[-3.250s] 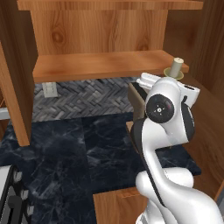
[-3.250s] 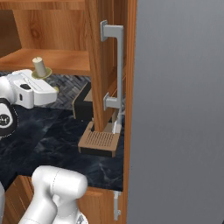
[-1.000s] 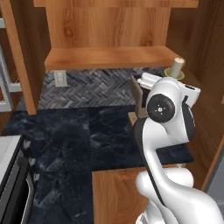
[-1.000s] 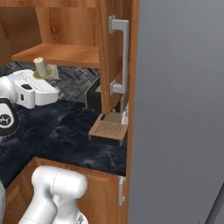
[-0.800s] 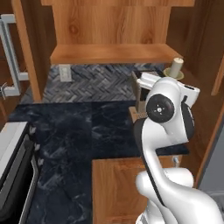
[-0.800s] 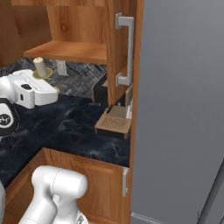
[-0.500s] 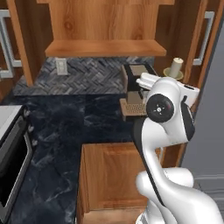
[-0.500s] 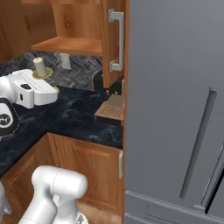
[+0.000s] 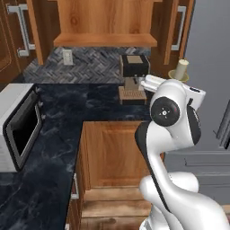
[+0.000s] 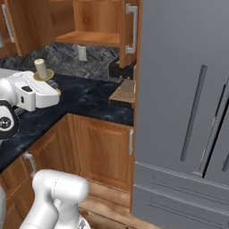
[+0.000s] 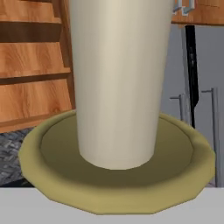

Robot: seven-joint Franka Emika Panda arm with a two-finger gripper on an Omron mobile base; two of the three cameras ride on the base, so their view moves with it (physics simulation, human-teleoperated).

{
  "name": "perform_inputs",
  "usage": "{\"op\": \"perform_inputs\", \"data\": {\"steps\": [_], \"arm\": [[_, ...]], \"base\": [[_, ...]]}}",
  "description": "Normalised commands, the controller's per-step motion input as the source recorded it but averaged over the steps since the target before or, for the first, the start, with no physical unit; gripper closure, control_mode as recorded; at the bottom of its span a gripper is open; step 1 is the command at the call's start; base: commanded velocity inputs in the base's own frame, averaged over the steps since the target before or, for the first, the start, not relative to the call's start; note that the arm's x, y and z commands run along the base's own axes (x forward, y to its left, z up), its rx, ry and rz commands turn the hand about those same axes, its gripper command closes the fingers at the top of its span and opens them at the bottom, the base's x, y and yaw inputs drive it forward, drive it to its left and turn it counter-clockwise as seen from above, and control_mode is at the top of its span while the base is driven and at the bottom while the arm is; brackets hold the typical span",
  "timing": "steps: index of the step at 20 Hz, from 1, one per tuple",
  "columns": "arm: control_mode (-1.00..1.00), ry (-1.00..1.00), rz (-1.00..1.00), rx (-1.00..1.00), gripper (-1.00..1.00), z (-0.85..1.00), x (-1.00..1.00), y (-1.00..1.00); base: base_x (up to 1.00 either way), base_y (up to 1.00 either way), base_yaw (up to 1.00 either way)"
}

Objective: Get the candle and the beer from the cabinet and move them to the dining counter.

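Observation:
The candle (image 9: 182, 69), a cream-white pillar on an olive dish holder (image 11: 118, 186), rides upright at my hand, level with the arm's elbow. It stands above my white hand in the right base view, candle (image 10: 41, 68) over gripper (image 10: 44, 80). The fingertips are hidden under the holder, and the gripper is shut on the candle's holder. The cabinet (image 9: 105, 40) hangs behind with both doors open and its wooden shelf bare where I can see it. The beer and the dining counter are out of view.
A dark coffee machine (image 9: 134, 74) stands on the black marbled kitchen counter (image 9: 67, 112) below the cabinet. A microwave (image 9: 18, 126) sits at the left. The tall grey fridge (image 10: 183, 103) stands to the right, wooden base cabinets (image 10: 103, 147) beside it.
The whole scene has shifted: the base has backed away from the cabinet and swung toward the fridge. The candle has stayed in the hand throughout.

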Motion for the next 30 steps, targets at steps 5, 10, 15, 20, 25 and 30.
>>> {"op": "perform_inputs", "data": {"steps": [5,10,15,20,25,30], "arm": [[1.00,0.00,0.00,0.00,1.00,0.00,0.00,0.00],[1.00,0.00,0.00,0.00,1.00,0.00,0.00,0.00],[1.00,0.00,0.00,0.00,1.00,0.00,0.00,0.00],[1.00,0.00,0.00,0.00,1.00,0.00,0.00,0.00],[1.00,0.00,0.00,0.00,1.00,0.00,0.00,0.00],[1.00,0.00,0.00,0.00,1.00,0.00,0.00,0.00]], "base": [[-0.73,-0.13,-0.05],[-0.25,0.03,-0.85],[-0.04,0.03,-0.99],[0.00,0.01,-1.00],[0.00,0.00,-1.00],[0.06,0.00,-0.87]]}}
